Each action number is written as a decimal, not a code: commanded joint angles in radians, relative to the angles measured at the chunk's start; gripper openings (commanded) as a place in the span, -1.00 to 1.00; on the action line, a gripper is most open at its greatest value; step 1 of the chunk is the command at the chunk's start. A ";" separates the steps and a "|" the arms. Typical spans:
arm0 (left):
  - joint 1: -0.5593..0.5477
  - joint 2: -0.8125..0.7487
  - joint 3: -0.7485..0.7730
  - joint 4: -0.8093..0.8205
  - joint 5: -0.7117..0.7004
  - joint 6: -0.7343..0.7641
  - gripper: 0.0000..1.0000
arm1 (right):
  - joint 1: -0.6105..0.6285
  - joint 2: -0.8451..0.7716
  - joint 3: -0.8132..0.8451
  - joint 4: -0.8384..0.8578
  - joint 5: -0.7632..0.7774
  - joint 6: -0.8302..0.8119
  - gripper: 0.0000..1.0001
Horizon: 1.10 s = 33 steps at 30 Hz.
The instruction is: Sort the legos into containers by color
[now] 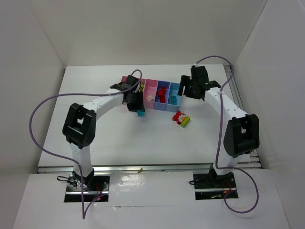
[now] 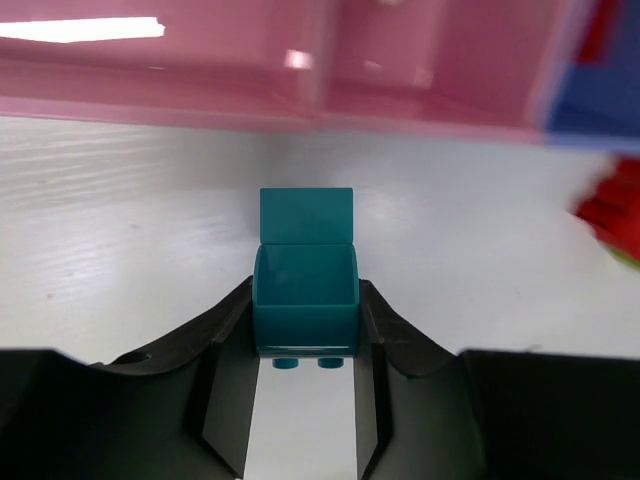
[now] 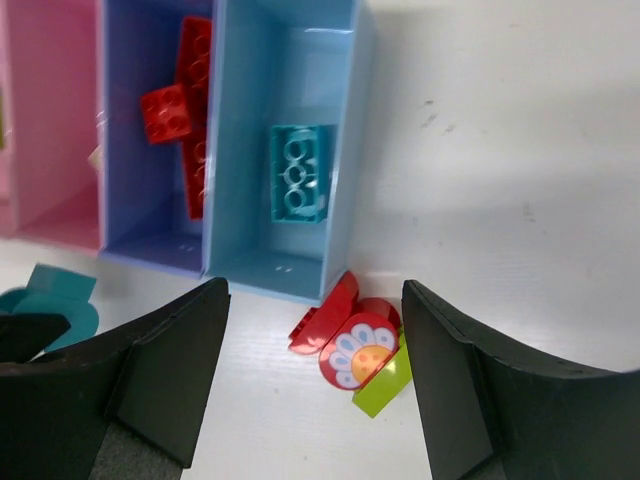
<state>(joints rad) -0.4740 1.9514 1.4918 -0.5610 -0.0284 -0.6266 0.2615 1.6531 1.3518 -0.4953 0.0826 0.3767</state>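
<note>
Four joined bins (image 1: 153, 84) stand at mid-table: two pink, one periwinkle, one light blue. My left gripper (image 2: 305, 325) is shut on a cyan brick (image 2: 305, 285) just in front of the pink bins (image 2: 300, 85), low over the table. My right gripper (image 3: 312, 300) is open above a clump (image 3: 358, 345) of red pieces, a flower disc and a lime brick, which lies against the light blue bin's (image 3: 355, 150) near corner. That bin holds a cyan brick (image 3: 300, 172). The periwinkle bin (image 3: 115, 150) holds red bricks (image 3: 185, 110). A pale brick (image 1: 149, 98) lies in a pink bin.
White walls enclose the table on the left, back and right. The arms' purple cables loop over the table's left part (image 1: 35, 114) and right side (image 1: 220, 124). The clump also shows in the top view (image 1: 181, 119), right of the left gripper (image 1: 137, 109).
</note>
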 commanded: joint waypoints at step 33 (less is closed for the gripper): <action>0.147 -0.132 0.048 0.360 1.412 0.206 -1.00 | 0.030 0.039 0.161 -0.042 -1.314 -0.352 0.79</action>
<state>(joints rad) -0.3214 1.8248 1.4963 -0.2562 1.3197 -0.4461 0.2768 1.6863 1.4643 -0.5171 -1.1893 0.0425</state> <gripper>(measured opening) 0.467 0.893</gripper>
